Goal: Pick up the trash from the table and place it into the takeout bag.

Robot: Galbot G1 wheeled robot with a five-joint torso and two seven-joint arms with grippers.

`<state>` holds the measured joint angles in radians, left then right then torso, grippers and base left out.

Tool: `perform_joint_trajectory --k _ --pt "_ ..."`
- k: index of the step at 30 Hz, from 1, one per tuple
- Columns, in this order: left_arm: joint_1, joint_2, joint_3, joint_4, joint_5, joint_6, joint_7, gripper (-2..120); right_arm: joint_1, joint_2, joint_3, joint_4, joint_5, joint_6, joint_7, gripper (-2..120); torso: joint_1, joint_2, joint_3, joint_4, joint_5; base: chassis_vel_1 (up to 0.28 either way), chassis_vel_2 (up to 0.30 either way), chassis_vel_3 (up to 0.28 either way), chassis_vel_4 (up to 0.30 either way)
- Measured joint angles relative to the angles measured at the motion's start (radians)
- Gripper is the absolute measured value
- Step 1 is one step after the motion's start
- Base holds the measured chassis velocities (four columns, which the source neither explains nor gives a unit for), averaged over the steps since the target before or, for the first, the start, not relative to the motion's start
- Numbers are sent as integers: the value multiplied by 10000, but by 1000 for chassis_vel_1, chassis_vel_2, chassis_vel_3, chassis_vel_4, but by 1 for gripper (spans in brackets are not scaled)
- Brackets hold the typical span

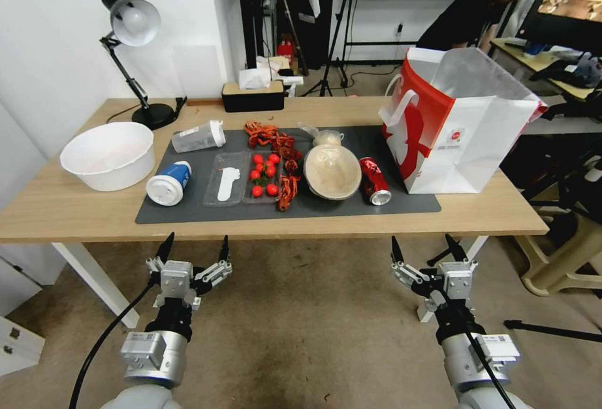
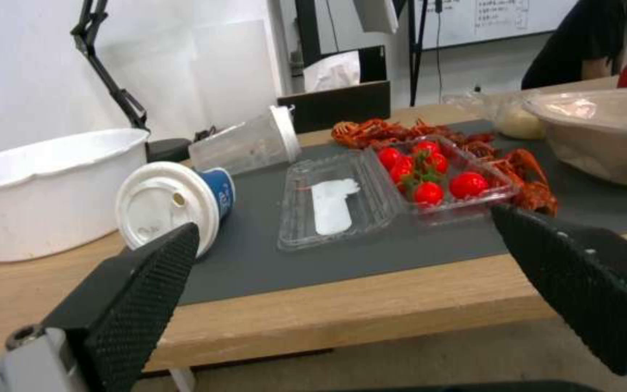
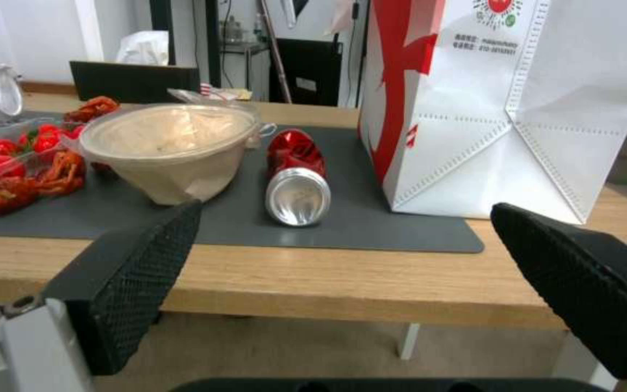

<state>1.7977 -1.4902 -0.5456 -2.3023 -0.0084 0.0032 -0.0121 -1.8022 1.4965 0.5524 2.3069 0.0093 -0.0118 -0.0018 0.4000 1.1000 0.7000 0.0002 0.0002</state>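
On the dark grey mat of the table (image 1: 81, 208) lies the trash. A red soda can (image 1: 374, 180) (image 3: 297, 179) lies on its side beside a round beige lidded bowl (image 1: 332, 171) (image 3: 172, 147). Behind the bowl sits a small clear knotted bag (image 1: 326, 136). A blue-and-white lidded paper cup (image 1: 168, 183) (image 2: 172, 204) lies on its side at the mat's left edge, a clear white-capped plastic cup (image 1: 199, 136) (image 2: 248, 142) behind it. The takeout bag (image 1: 461, 123) (image 3: 517, 103) stands open at the right. My left gripper (image 1: 195, 247) and right gripper (image 1: 425, 247) hang open just in front of the table's front edge, holding nothing.
A clear clamshell tray of cherry tomatoes (image 1: 241, 177) and red crayfish shells (image 1: 276, 139) lie mid-mat. A white tub (image 1: 110, 155), a desk lamp (image 1: 132, 20) and a black tissue box (image 1: 253, 96) stand at the left and back. Stools and furniture crowd the right side.
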Motion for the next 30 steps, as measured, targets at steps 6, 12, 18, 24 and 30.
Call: perform_joint_trajectory --k 6,12,18,24,30 --pt "-308 1058 530 -449 -1065 468 -1395 100 -366 -586 637 1092 1185 -1671 -459 100 0 0 0 -3 -6 0 0 0 0" --pt "-704 2432 1218 -1034 -2461 1084 -3201 100 -11 -1282 946 954 2094 -1771 -699 100 0 0 0 2 4 0 0 0 0" --pt "-665 2684 1222 -1015 -2686 1007 -3417 100 326 -1679 1072 622 2280 -1655 -642 100 0 1 0 -1 -2 0 0 0 0" --pt "-481 2625 1185 -999 -2606 945 -3395 100 590 -1838 1063 300 2386 -1542 -574 100 1 0 0 -2 -1 0 0 0 0" --pt "-405 2551 1138 -1034 -2571 947 -3365 100 999 -2159 941 -38 2695 -1483 -359 100 0 0 0 -1 0 0 0 0 0"
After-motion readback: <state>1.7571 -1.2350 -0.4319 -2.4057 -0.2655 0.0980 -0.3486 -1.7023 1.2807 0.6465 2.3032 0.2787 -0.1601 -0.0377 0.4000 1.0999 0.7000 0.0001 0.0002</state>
